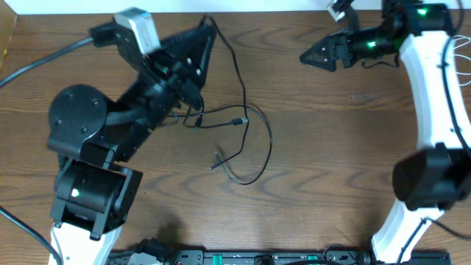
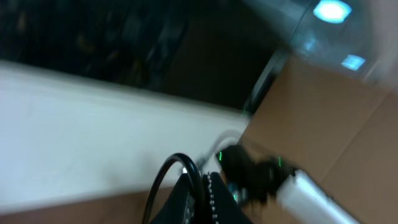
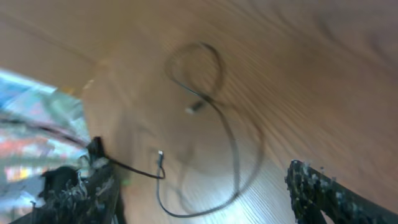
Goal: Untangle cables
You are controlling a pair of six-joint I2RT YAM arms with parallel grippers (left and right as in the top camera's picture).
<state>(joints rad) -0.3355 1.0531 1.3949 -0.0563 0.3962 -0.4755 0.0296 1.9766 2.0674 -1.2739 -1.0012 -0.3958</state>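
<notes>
– Left tool (image 1: 208, 24), state?
– Pinched closed on the black cable (image 1: 266, 140), going by the left wrist view: fingers together, cord arching out beside them. It sits at 11 o'clock of the tabletop (image 1: 331, 147).
– Right tool (image 1: 305, 56)?
– At 1 o'clock. Fingers are wide apart in its own view, holding nothing, well apart from the cord.
– Where's the cable lying?
– From the left tool it runs toward 5 o'clock, then makes one big loop at tabletop centre. The plug (image 1: 239, 121) lies inside the loop at its 11 o'clock, the free tip (image 1: 215, 164) at its 8 o'clock. Strands bunch near the left arm at 9 o'clock of the loop, partly hidden there. White cable: coiled at the far right corner, just past the right arm.
– Step?
– My read: pass the black cable from the left tool to the right.
– How to do it well?
– Hold the cord up with light tension, so the loop opens instead of cinching at the bunch. The right tool would do best to move toward 9 o'clock and grasp the cord close to the left tool, letting the tail slide free.
– Risks?
– Thin cord slipping out of the pinch, or snagging under the left arm.
</notes>
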